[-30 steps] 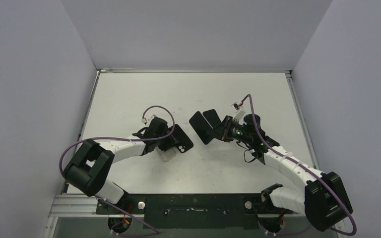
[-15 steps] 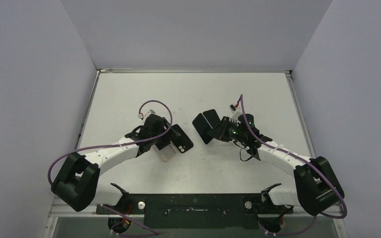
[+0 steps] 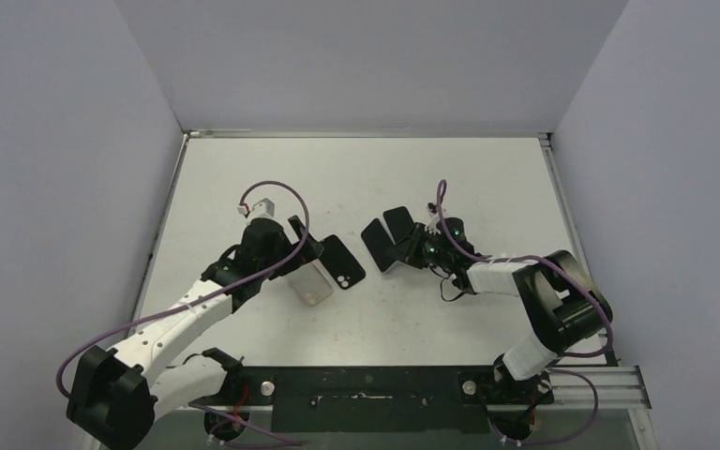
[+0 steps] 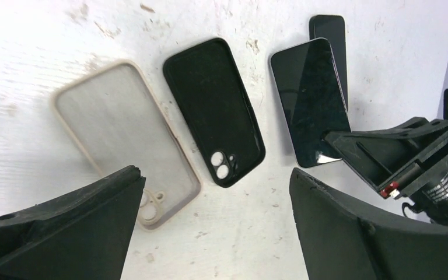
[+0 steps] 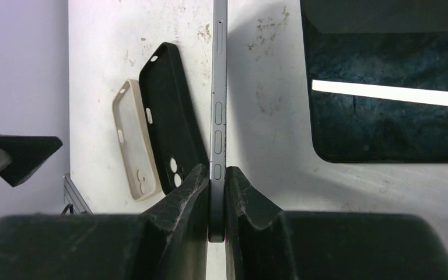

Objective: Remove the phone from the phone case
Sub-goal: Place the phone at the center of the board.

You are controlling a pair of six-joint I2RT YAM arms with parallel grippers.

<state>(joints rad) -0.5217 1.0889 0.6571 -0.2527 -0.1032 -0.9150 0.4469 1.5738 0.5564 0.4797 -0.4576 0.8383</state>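
Note:
An empty black phone case (image 4: 213, 111) lies inside up on the white table, beside an empty clear case (image 4: 122, 134). In the top view the black case (image 3: 342, 262) and the clear case (image 3: 314, 286) sit just past my left gripper (image 3: 305, 248). That gripper (image 4: 216, 233) is open and holds nothing. My right gripper (image 5: 217, 181) is shut on the lower end of a dark phone (image 5: 219, 87), seen edge-on and out of any case. The same phone (image 4: 309, 99) shows face up in the left wrist view, with my right gripper (image 3: 411, 249) at its end.
A second dark phone (image 5: 385, 116) lies flat, screen up, right next to the held one, and shows in the top view (image 3: 398, 223). White walls close the table (image 3: 356, 178) at the left, back and right. A black base rail (image 3: 366, 389) runs along the near edge.
My left gripper has opened wide and drawn back off the cases. The left arm has swung outward. The right arm's elbow has folded in while its gripper has lowered the phone toward the table.

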